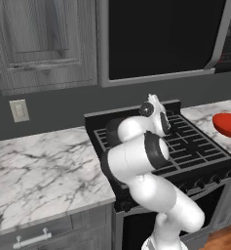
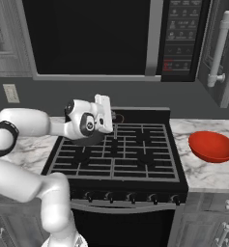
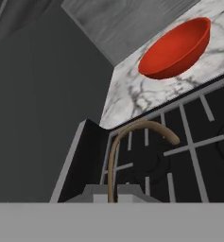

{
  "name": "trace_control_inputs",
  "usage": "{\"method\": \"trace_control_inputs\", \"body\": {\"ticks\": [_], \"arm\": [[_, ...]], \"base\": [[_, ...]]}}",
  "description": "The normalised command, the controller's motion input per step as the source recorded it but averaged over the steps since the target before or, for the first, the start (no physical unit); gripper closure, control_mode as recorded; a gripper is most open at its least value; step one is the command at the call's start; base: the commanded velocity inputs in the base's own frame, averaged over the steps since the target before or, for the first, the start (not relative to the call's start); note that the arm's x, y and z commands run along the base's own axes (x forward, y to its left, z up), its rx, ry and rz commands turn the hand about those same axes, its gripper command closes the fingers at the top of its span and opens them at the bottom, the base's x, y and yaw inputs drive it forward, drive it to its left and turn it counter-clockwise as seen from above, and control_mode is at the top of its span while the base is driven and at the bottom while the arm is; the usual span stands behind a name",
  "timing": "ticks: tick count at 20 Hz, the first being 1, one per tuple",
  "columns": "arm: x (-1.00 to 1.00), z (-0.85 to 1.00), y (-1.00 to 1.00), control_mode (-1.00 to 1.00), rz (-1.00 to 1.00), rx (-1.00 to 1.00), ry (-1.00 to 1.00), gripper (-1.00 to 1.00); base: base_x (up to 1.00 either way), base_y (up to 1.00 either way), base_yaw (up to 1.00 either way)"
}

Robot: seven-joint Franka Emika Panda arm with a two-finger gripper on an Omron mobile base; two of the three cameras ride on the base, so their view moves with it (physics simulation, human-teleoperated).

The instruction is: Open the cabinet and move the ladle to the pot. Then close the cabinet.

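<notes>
1. While the cabinet hangs open above the marble counter, the stove sits below the microwave.
2. Over the stove's back left, the gripper is clamped on the ladle.
3. A pot sits under the hand; a red bowl rests on the counter to the stove's right.

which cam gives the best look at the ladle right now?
Hand view: the ladle rises from between the shut fingertips, its curved brown handle and tan end clear against the stove. In the right base view, a thin dark bit past the gripper may be it. In the left base view I can't make it out.
</notes>
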Motion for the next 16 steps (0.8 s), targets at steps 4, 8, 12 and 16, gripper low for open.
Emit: {"method": "trace_control_inputs", "body": {"ticks": [4,8,12,16], "arm": [[0.24,-0.11,0.13,-1.00,-0.04,-0.02,0.01,1.00],[0.31,-0.04,0.18,-1.00,-0.05,-0.04,0.00,1.00],[0.26,-0.05,0.18,-1.00,-0.05,-0.03,0.00,1.00],[0.24,-0.10,0.16,-1.00,-0.05,-0.03,0.00,1.00]], "base": [[0.00,0.00,0.00],[0.00,0.00,0.00],[0.00,0.00,0.00],[0.00,0.00,0.00]]}}
